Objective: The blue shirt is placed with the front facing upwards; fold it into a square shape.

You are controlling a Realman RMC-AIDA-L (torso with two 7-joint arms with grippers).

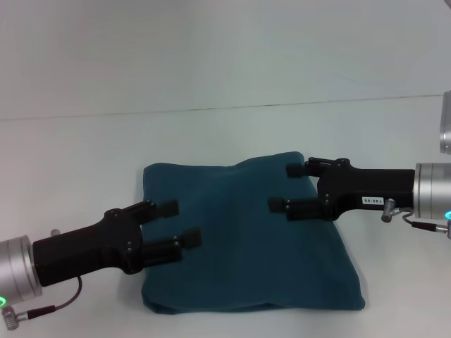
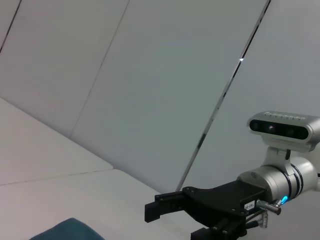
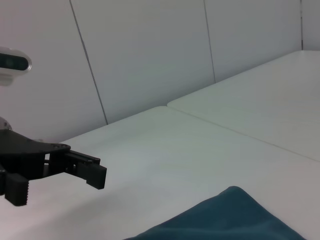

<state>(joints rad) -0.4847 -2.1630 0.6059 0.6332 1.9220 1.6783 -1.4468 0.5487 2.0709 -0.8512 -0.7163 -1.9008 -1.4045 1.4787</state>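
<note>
The blue shirt lay on the white tabletop as a rough square bundle, its plain teal fabric showing no lettering or collar, its edges soft and slightly puffed, its far right corner peaked upward. The left gripper hovered over the bundle's left side, jaws apart and holding nothing. The right gripper hung over the bundle's far right part, jaws likewise apart and empty. In the right wrist view, a teal corner of the shirt rose from the tabletop, with the left gripper beyond it.
</note>
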